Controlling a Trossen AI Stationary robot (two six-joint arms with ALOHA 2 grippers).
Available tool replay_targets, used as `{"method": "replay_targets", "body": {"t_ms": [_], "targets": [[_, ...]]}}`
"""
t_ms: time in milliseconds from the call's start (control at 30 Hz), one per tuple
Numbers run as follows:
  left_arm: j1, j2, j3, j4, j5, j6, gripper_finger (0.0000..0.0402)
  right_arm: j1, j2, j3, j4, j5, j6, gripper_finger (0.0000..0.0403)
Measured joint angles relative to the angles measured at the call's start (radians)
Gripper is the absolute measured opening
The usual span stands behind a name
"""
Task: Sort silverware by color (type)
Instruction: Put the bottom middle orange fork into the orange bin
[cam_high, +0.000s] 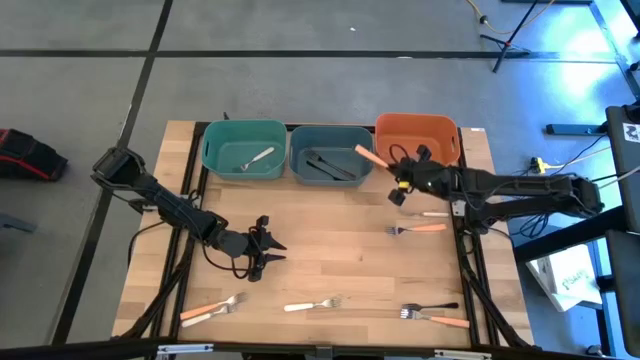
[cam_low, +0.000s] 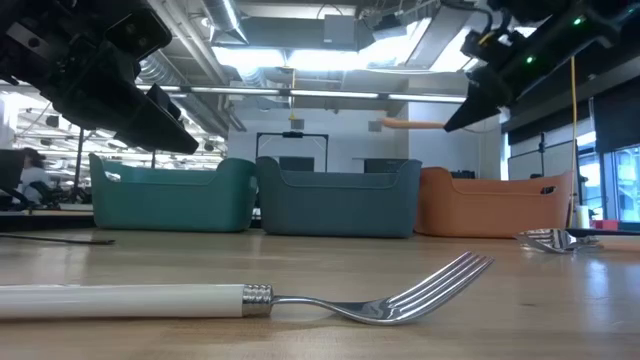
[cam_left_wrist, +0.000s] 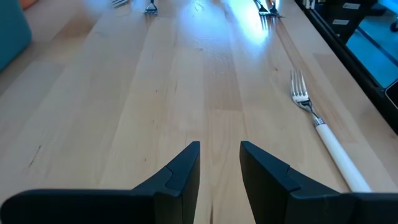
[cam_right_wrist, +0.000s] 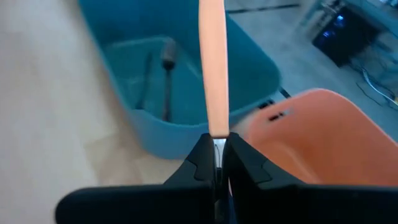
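Right arm comes in from the right edge of the high view, reaching left; right gripper (cam_high: 400, 172) sits up at the near-left corner of the orange bin (cam_high: 440, 128), raised off the table. Its fingers are clamped on an orange-handled fork (cam_right_wrist: 213, 68), pinched where the handle meets the metal, handle sticking out toward the blue-grey bin (cam_high: 330, 135), which has dark forks inside. Left arm enters from the left edge, angled down-right; left gripper (cam_high: 268, 248) is low over bare wood at centre-left, fingers (cam_left_wrist: 180, 174) partly apart, nothing between them, touching nothing. Teal bin (cam_high: 243, 130) at upper left holds one white fork. Loose on the table: a white-handled fork (cam_high: 312, 304) bottom centre, an orange one (cam_high: 212, 308) bottom left, one orange and one white right of centre, plus one dark and one orange bottom right.
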Motion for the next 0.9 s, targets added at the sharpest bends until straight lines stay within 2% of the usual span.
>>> {"method": "replay_targets", "body": {"t_ms": [200, 533, 900], "targets": [[0.0, 0.0, 0.0, 0.0, 0.0, -0.004, 0.0108, -0.107, -0.026, 0.0, -0.007, -0.073, -0.039, 0.0012], [0.0, 0.0, 0.0, 0.0, 0.0, 0.001, 0.0108, -0.285, -0.138, 0.0, -0.103, -0.08, -0.055, 0.0012], [0.0, 0.0, 0.0, 0.0, -0.001, -0.004, 0.0108, -0.523, -0.139, 0.0, -0.126, -0.216, -0.075, 0.0012]]}}
